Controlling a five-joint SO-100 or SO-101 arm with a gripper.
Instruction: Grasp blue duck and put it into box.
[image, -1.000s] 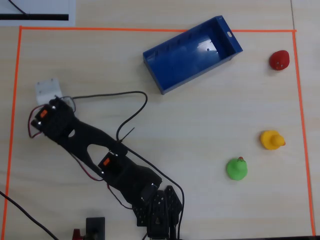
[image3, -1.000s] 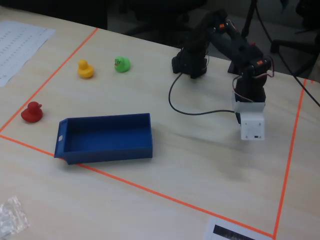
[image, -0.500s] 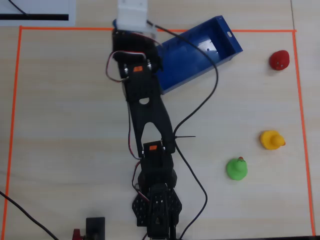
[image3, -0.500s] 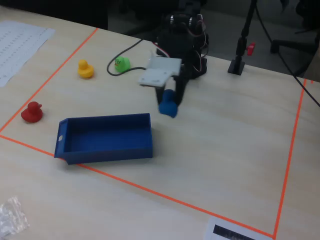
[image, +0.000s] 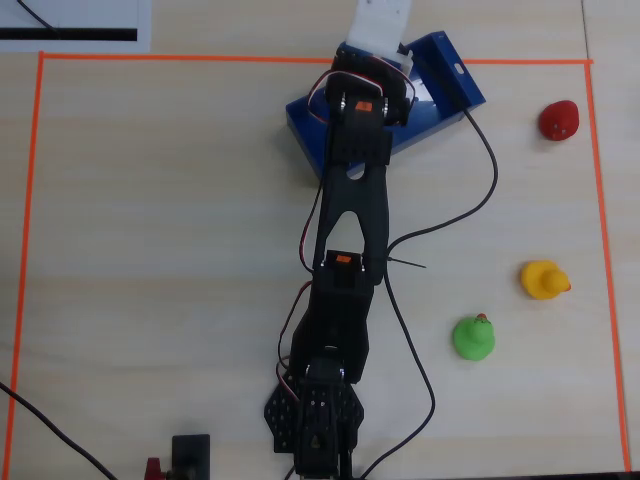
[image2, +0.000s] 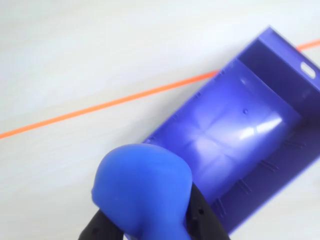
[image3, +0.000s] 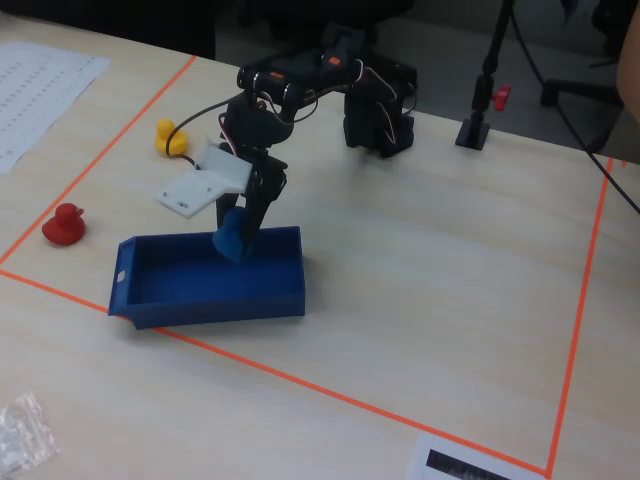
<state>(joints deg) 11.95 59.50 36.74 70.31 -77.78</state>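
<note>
The blue duck (image2: 142, 190) is clamped between my black fingers (image2: 202, 217) and fills the lower part of the wrist view; its beak is hidden. In the fixed view the gripper (image3: 238, 243) holds the duck (image3: 229, 243) just above the far wall of the dark blue box (image3: 210, 292), over its open inside. The box (image2: 240, 130) lies above and to the right of the duck in the wrist view, and holds nothing else. In the overhead view the arm covers most of the box (image: 448, 90) and hides the duck.
A red duck (image: 559, 120), a yellow duck (image: 544, 279) and a green duck (image: 474, 338) stand on the table at the right in the overhead view. Orange tape (image: 300, 60) marks the work area's edge. A black cable (image: 470, 210) trails beside the arm.
</note>
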